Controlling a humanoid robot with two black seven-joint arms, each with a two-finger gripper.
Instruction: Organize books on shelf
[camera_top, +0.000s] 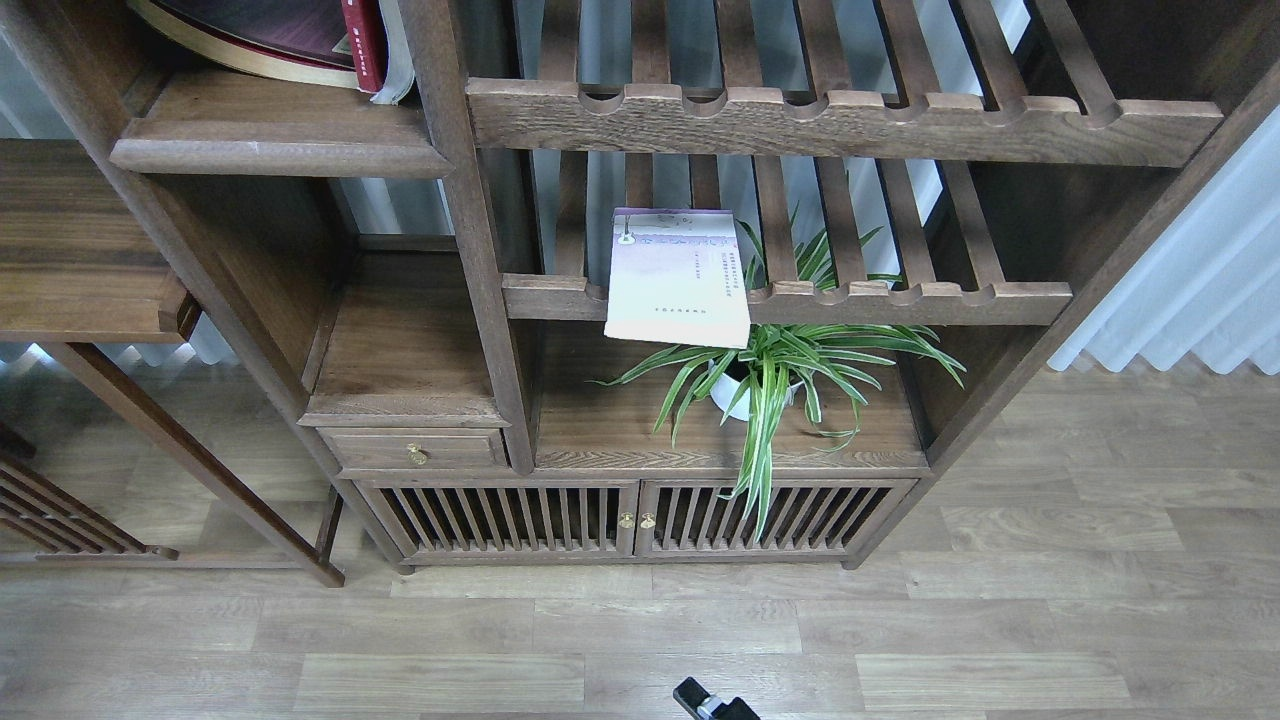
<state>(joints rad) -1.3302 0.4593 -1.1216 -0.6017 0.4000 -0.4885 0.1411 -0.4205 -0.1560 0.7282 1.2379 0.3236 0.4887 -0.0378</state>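
Counting two books in view: one thin pale lavender-white book (678, 277) lying flat on the lower slatted rack (900, 300), its front edge overhanging the notched rail, and one dark red book (363, 40) standing on the solid shelf (270, 140) at upper left beside a round dark item with a pale rim (240, 40). One potted spider plant (770, 380), one brass-knobbed drawer (415, 450) and two slatted doors (640, 515) complete the dark wooden unit, which stands on a pale wood-plank floor (1000, 620) before white curtains (1190, 280). Cover print on the lavender book is too small to read; one black robot part (712, 703) shows at the bottom edge, which arm and whether open or closed cannot be told.
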